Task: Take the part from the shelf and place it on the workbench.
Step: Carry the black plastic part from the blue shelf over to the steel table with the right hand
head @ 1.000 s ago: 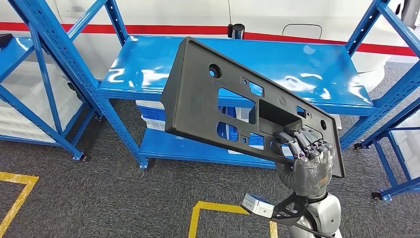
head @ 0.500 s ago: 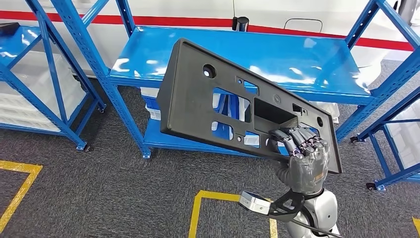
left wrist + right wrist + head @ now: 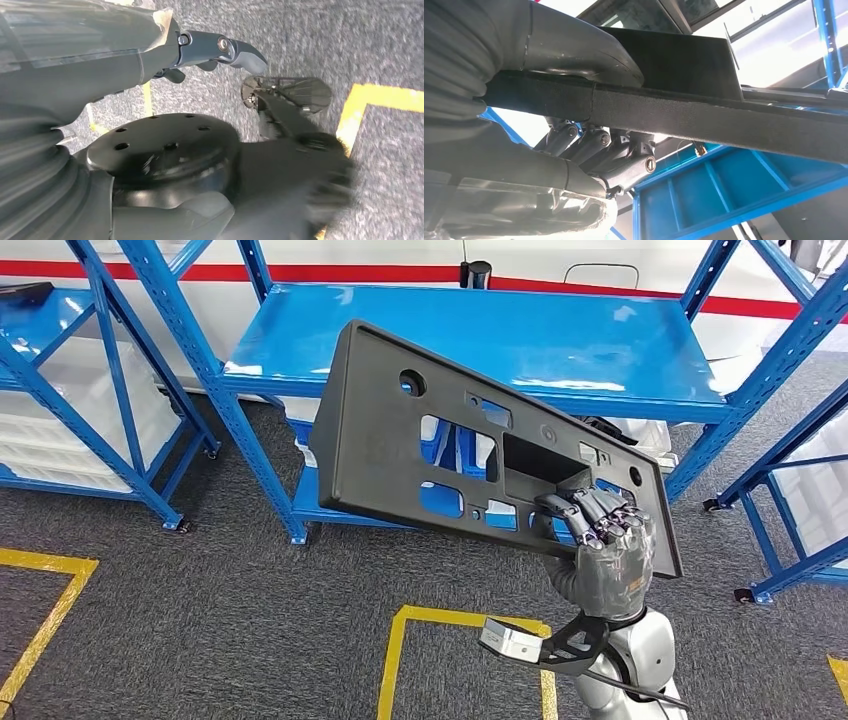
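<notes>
The part (image 3: 420,455) is a large flat black plastic panel with several cut-outs, held tilted in the air in front of the blue shelf (image 3: 480,335). My right hand (image 3: 605,560) grips its lower right edge, fingers curled over the front face. In the right wrist view the panel's edge (image 3: 724,120) runs between the grey thumb and the darker fingers (image 3: 594,142). My left hand (image 3: 220,47) hangs over the grey carpet with its thumb stretched out and nothing in it.
The blue shelf's upper board is bare, and white bins (image 3: 300,430) stand underneath it. More blue racks stand at the left (image 3: 60,340) and right (image 3: 790,490). Yellow tape lines (image 3: 440,618) mark the grey carpet.
The whole picture has shifted, so the camera has moved: the shelf now lies a little higher and further left. My right hand keeps its grip on the panel.
</notes>
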You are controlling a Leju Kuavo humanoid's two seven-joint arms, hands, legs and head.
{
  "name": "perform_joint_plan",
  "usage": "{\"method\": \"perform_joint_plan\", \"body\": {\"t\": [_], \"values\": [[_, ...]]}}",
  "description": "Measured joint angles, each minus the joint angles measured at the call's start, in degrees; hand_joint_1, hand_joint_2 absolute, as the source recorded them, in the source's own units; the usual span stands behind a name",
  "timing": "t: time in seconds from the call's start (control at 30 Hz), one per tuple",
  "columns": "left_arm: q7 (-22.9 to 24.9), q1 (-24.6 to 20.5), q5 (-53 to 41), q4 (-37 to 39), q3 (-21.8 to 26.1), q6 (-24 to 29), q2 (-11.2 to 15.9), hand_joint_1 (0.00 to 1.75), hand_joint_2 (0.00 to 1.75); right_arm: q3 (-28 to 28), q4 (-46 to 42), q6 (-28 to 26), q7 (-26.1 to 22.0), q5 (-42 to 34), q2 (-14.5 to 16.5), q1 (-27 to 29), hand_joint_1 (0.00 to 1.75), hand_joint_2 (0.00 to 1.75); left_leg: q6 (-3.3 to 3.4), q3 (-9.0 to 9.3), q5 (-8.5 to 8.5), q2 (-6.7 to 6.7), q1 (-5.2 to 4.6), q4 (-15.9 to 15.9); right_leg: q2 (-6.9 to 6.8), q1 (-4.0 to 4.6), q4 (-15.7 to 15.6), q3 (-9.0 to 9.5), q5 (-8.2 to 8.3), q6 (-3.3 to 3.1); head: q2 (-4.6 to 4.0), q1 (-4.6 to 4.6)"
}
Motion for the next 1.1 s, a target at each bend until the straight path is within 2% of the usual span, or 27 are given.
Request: {"method": "perform_joint_plan", "body": {"t": [0.03, 0.07, 0.13, 0.17, 0.2, 0.27, 0.3, 0.33, 0.37, 0.4, 0.43, 0.47, 0.53, 0.57, 0.6, 0.67, 0.7, 0.73, 0.8, 0.83, 0.87, 0.9, 0.93, 0.97, 1.03, 1.07, 1.1], "values": [[0.0, 0.0, 0.0, 0.0, 0.1, 0.0, 0.0, 0.00, 1.75, 0.0, 0.1, 0.0, -0.1, 0.0, 0.0, -0.1, 1.75, 1.75, 0.27, 2.03, 0.25, -0.11, -0.10, -3.2, -0.03, 0.09, 0.0, -0.18, 0.33, 0.37, 0.00, 0.04], [0.1, -0.1, 0.1, 0.0, 0.2, 0.0, 0.0, 0.00, 1.75, 0.0, 0.2, 0.0, -0.1, 0.0, 0.0, -0.3, 1.75, 1.75, 0.51, 2.95, 0.18, -0.21, -0.27, -4.8, -0.07, 0.14, 0.0, -0.35, 0.66, 0.77, 0.00, 0.05], [0.4, 0.0, 0.1, 0.0, 0.3, 0.1, 0.0, 0.00, 1.75, 0.1, 0.4, 0.0, -0.1, 0.0, 0.0, -0.5, 1.75, 1.75, 1.29, 2.74, 0.71, -0.14, -0.49, -5.5, -0.13, 0.15, 0.0, -0.67, 1.23, 1.64, 0.00, 0.09], [0.6, 0.0, 0.1, 0.0, 0.3, 0.2, -0.1, 0.00, 1.75, 0.2, 0.5, 0.0, 0.0, 0.1, 0.0, -0.6, 1.75, 1.75, 1.82, 2.47, 1.20, 0.00, -0.49, -5.7, -0.12, 0.11, 0.4, -1.07, 0.91, 1.88, 0.00, 0.08], [0.7, 0.0, 0.1, 0.0, 0.3, 0.2, -0.2, 0.00, 1.75, 0.2, 0.6, 0.0, 0.2, 0.1, 0.0, -0.6, 1.75, 1.75, 2.44, 2.11, 1.77, 0.16, -0.44, -5.9, -0.10, 0.13, 1.5, -1.75, -0.13, 1.88, 0.00, 0.19], [0.9, -0.1, 0.1, 0.0, 0.4, 0.3, -0.3, 0.00, 1.75, 0.3, 0.8, 0.0, 0.6, 0.3, 0.0, -0.8, 1.75, 1.75, 3.16, 0.96, 2.86, 0.40, -0.43, -6.1, -0.07, 0.13, 7.4, -4.23, -4.26, 1.37, 0.00, 0.37], [1.0, -0.1, 0.1, 0.0, 0.4, 0.3, -0.3, 0.00, 1.75, 0.4, 1.0, 0.0, 1.0, 0.4, 0.0, -0.8, 1.75, 1.75, 3.32, 0.21, 3.39, 0.47, -0.46, -6.1, -0.06, 0.14, 11.6, -5.61, -6.44, 1.25, 0.00, 0.46], [1.2, -0.1, 0.1, 0.0, 0.4, 0.3, -0.3, 0.00, 1.75, 0.5, 1.2, 0.0, 1.3, 0.5, -0.1, -0.9, 1.75, 1.75, 3.31, -0.55, 3.92, 0.54, -0.50, -6.1, -0.06, 0.12, 15.1, -6.57, -7.87, 1.39, 0.00, 0.46], [1.3, 0.0, 0.1, 0.0, 0.5, 0.3, -0.4, 0.00, 1.75, 0.7, 1.4, 0.0, 1.7, 0.5, -0.2, -0.9, 1.75, 1.75, 3.26, -1.27, 4.43, 0.60, -0.50, -6.0, -0.06, 0.08, 17.0, -6.68, -8.33, 1.77, 0.00, 0.46], [1.4, 0.0, 0.1, 0.0, 0.6, 0.3, -0.4, 0.00, 1.75, 0.8, 1.5, 0.0, 2.0, 0.6, -0.3, -0.9, 1.75, 1.75, 3.13, -1.90, 4.88, 0.64, -0.48, -6.0, -0.07, 0.03, 16.5, -5.65, -7.79, 2.29, 0.00, 0.48], [1.5, 0.0, 0.1, 0.0, 0.6, 0.3, -0.4, 0.00, 1.75, 1.0, 1.6, 0.0, 2.2, 0.6, -0.5, -1.0, 1.75, 1.75, 2.95, -2.45, 5.25, 0.65, -0.44, -5.9, -0.09, -0.07, 13.7, -3.47, -6.59, 2.84, 0.00, 0.48], [1.5, 0.0, 0.1, 0.0, 0.7, 0.3, -0.5, 0.00, 1.75, 1.2, 1.7, 0.0, 2.3, 0.6, -0.6, -1.2, 1.75, 1.75, 2.70, -2.91, 5.56, 0.65, -0.43, -5.8, -0.12, -0.25, 9.5, -0.61, -5.38, 3.27, 0.00, 0.50], [1.7, -0.1, 0.2, 0.0, 0.8, 0.3, -0.5, 0.00, 1.75, 1.5, 1.8, 0.0, 2.6, 0.6, -0.6, -1.6, 1.75, 1.75, 2.03, -3.81, 6.14, 0.69, -0.64, -5.3, 0.00, -0.15, 1.8, 4.23, -4.29, 3.48, 0.00, 0.54], [1.7, -0.1, 0.2, 0.0, 0.8, 0.3, -0.6, 0.00, 1.75, 1.6, 1.9, 0.0, 2.8, 0.6, -0.7, -1.7, 1.75, 1.75, 1.73, -4.09, 6.43, 0.70, -0.80, -5.1, 0.09, -0.02, -0.1, 5.24, -4.32, 3.33, 0.00, 0.54], [1.8, -0.1, 0.2, 0.0, 0.8, 0.3, -0.6, 0.00, 1.75, 1.8, 2.0, 0.0, 3.0, 0.6, -0.8, -1.8, 1.75, 1.75, 1.49, -4.31, 6.75, 0.71, -0.92, -5.0, 0.19, 0.20, -0.6, 5.41, -4.44, 3.14, 0.00, 0.52], [2.0, 0.0, 0.2, 0.0, 0.9, 0.3, -0.5, 0.00, 1.75, 2.0, 2.2, 0.0, 3.3, 0.6, -0.9, -1.8, 1.75, 1.75, 1.02, -4.67, 6.58, 0.63, -0.85, -4.6, 0.15, -0.13, -0.4, 4.76, -4.05, 2.38, 0.00, 0.45], [2.0, 0.0, 0.2, 0.0, 0.9, 0.3, -0.5, 0.00, 1.75, 2.1, 2.2, 0.0, 3.3, 0.6, -0.9, -1.8, 1.75, 1.75, 0.72, -5.14, 5.43, 0.57, -0.71, -3.6, 0.10, -0.31, -0.3, 4.43, -3.72, 1.78, 0.00, 0.37], [2.1, 0.0, 0.3, 0.0, 0.9, 0.4, -0.5, 0.00, 1.75, 2.3, 2.3, 0.0, 3.3, 0.5, -1.0, -1.9, 1.75, 1.75, 0.39, -5.93, 3.43, 0.51, -0.56, -1.5, 0.04, -0.46, -0.3, 4.05, -3.33, 1.08, 0.00, 0.28], [2.2, 0.0, 0.4, 0.0, 0.9, 0.4, -0.5, 0.00, 1.75, 2.5, 2.5, 0.0, 3.1, 0.0, -1.1, -2.1, 1.75, 1.75, -0.11, -8.22, -1.75, 0.41, -0.40, 5.7, -0.06, -0.19, -0.3, 3.19, -2.60, -0.03, 0.00, 0.16], [1.9, 0.0, 0.5, 0.0, 0.9, 0.5, -0.5, 0.00, 1.75, 2.7, 2.7, 0.0, 2.9, -0.3, -1.2, -2.1, 1.75, 1.75, -0.21, -9.16, -3.54, 0.38, -0.39, 9.4, -0.11, 0.01, -0.2, 2.69, -2.26, -0.35, 0.00, 0.15], [1.4, 0.0, 0.6, 0.0, 0.9, 0.6, -0.5, 0.00, 1.75, 2.7, 2.9, 0.0, 2.6, -0.5, -1.3, -2.2, 1.75, 1.75, -0.15, -9.38, -4.20, 0.37, -0.40, 11.6, -0.14, 0.21, -0.1, 2.19, -1.94, -0.57, 0.00, 0.15], [0.5, 0.1, 0.6, 0.0, 1.0, 0.8, -0.6, 0.00, 1.75, 2.7, 3.0, 0.0, 2.3, -0.6, -1.3, -2.2, 1.75, 1.75, 0.06, -8.60, -3.69, 0.36, -0.41, 11.8, -0.14, 0.41, 0.0, 1.73, -1.66, -0.66, 0.00, 0.14], [-0.4, 0.2, 0.6, 0.0, 1.1, 1.0, -0.6, 0.00, 1.75, 2.8, 3.1, 0.0, 2.0, -0.6, -1.4, -2.2, 1.75, 1.75, 0.44, -6.68, -2.33, 0.32, -0.46, 9.7, -0.11, 0.63, 0.1, 1.36, -1.44, -0.68, 0.00, 0.13], [-1.2, 0.2, 0.6, 0.0, 1.1, 1.3, -0.6, 0.00, 1.75, 2.8, 3.2, 0.0, 1.8, -0.6, -1.4, -2.2, 1.75, 1.75, 1.06, -3.92, -0.79, 0.21, -0.58, 5.9, -0.07, 0.83, 0.3, 1.11, -1.25, -0.69, 0.00, 0.13], [-2.0, 0.3, 0.6, 0.0, 1.2, 1.7, -0.6, 0.00, 1.75, 2.9, 3.2, 0.0, 1.7, -0.6, -1.4, -2.2, 1.75, 1.75, 2.28, 1.03, 0.47, 0.01, -0.91, -1.8, -0.05, 1.12, 0.3, 0.82, -0.81, -0.36, 0.00, 0.20], [-2.1, 0.3, 0.6, 0.0, 1.2, 1.8, -0.6, 0.00, 1.75, 2.9, 3.2, 0.0, 1.7, -0.6, -1.4, -2.3, 1.75, 1.75, 2.69, 2.23, 0.47, -0.07, -1.14, -3.9, -0.10, 1.08, 0.4, 0.69, -0.55, -0.05, 0.00, 0.22], [-2.3, 0.3, 0.6, 0.0, 1.2, 2.0, -0.6, 0.00, 1.75, 3.0, 3.2, 0.0, 1.7, -0.7, -1.4, -2.4, 1.75, 1.75, 2.91, 2.55, 0.36, -0.07, -1.37, -4.7, -0.15, 0.97, 0.3, 0.53, -0.21, 0.37, 0.00, 0.21]]}}
